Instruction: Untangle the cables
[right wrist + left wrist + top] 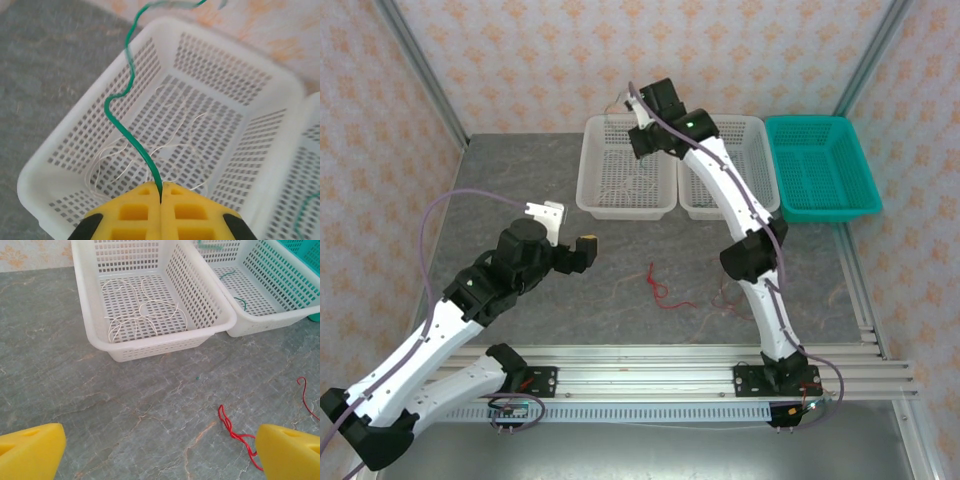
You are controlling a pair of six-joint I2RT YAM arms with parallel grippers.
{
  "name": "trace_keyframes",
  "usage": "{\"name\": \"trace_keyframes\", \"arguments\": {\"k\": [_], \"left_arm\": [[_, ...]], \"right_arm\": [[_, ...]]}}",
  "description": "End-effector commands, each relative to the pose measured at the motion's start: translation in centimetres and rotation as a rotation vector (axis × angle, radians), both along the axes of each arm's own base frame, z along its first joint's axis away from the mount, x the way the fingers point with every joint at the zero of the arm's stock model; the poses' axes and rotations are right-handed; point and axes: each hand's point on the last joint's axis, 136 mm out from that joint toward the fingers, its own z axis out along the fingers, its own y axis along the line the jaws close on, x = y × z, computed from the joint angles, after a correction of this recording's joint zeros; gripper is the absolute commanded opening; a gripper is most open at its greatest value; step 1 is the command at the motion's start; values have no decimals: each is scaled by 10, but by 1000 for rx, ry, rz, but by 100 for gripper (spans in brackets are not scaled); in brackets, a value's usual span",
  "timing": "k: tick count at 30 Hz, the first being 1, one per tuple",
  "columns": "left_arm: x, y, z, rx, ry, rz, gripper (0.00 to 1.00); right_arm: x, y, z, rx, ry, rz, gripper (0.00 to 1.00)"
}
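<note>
A teal-green cable [131,95] rises in a wavy line from my right gripper [160,192], which is shut on its lower end above the left white basket [47,172]. Several pale grey-white cables [142,315] lie looped on that basket's floor. In the top view the right gripper [642,130] hovers over the left white basket. A tangled red cable [235,432] lies on the grey table, just inside the right fingertip [287,452] of my open left gripper [160,455]. More green cable [241,302] lies in the middle white basket [280,315].
A teal basket [820,165] stands at the back right beside the white ones. A thin red cable lies on the table near the right arm's base. An aluminium rail [650,360] runs along the near edge.
</note>
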Motion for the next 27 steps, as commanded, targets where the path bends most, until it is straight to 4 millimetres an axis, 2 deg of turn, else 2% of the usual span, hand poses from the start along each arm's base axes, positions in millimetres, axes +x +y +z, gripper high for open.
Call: {"name": "trace_keyframes", "arguments": {"k": [1,3,6,9,11,16,18,20,21,22,23,25,27], "left_arm": [[4,0,4,-29,-19,17,97],[4,1,3,-28,-18,18,98],[3,2,3,-29,-20,20,97],[3,2,3,-28,-19,19,97],[3,2,3,-31,-22,18,97],[3,0,4,-43,-22,13,98],[3,0,4,-46,-22,13,97],[3,-1,4,-50,-19,11,97],[3,-1,4,-54,-20,10,98],[3,-2,5,-57,-20,8,97],[3,-3,4,-60,-18,7,98],[4,-8,3,-73,-10,-10,97],[5,-16,-2,-98,14,-30,97]], "right_arm": [[4,-47,27,-95,-86,-217,0],[4,-65,33,-135,-105,-278,0],[7,-108,30,-241,-115,-430,0],[6,-151,15,-310,-59,-555,0],[4,-171,0,-323,-5,-600,0],[1,-200,-54,-365,95,-651,0],[-2,-204,-76,-358,142,-654,0],[-5,-199,-95,-336,197,-617,0],[-7,-198,-97,-331,208,-609,13],[-8,-198,-96,-329,208,-608,36],[-8,-200,-91,-327,196,-621,46],[-14,-202,-71,-298,169,-627,51],[-26,-196,-47,-214,166,-604,51]]}}
